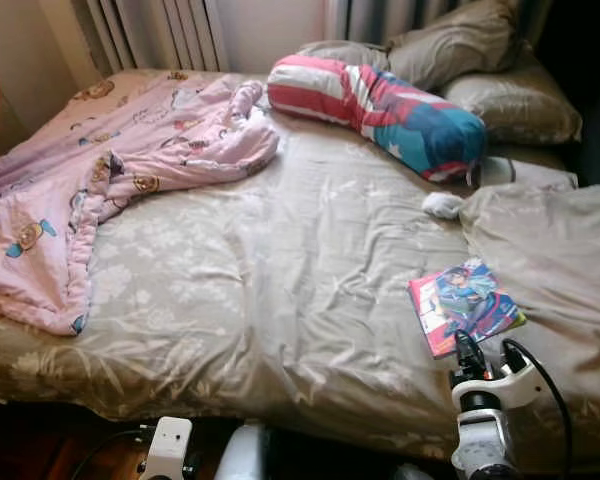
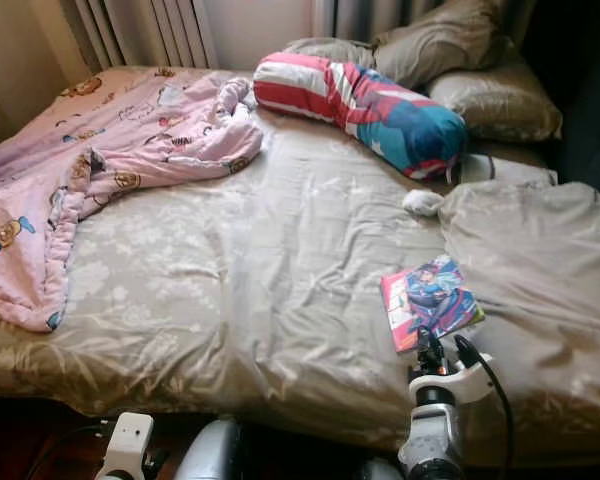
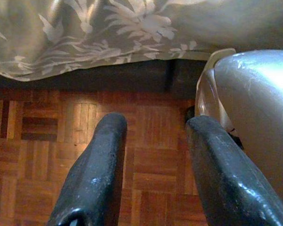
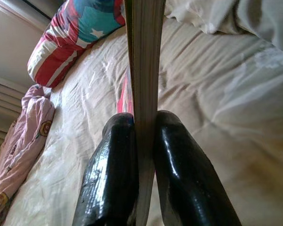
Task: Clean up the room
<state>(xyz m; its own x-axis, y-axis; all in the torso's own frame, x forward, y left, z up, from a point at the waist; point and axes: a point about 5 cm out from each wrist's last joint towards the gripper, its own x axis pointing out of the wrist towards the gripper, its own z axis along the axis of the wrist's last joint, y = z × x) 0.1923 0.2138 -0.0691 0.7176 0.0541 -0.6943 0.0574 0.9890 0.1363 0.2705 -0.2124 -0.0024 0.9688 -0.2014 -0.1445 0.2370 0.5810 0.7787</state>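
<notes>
The right claw pinches the near edge of a book, its two black fingers pressed flat against either side of the pages. The book, with a bright comic cover in pink and blue, is held up above the bed near the front edge, on the robot's right, just beside a rumpled beige duvet bunched up on that side. The right arm reaches up from below the bed's edge to meet it.

The left claw hangs low beside the bed, fingers apart and empty, over a wooden parquet floor, with the floral sheet's hem draping just above.

Further back on the bed, a pink blanket printed with cartoon figures sprawls across the left half, one corner trailing toward the front edge. A long cushion in red-and-white stripes and blue lies slantwise near the head, resting against two beige pillows. A small white crumpled thing sits between the cushion and the duvet; I cannot tell what it is. Curtains hang behind the bed.
</notes>
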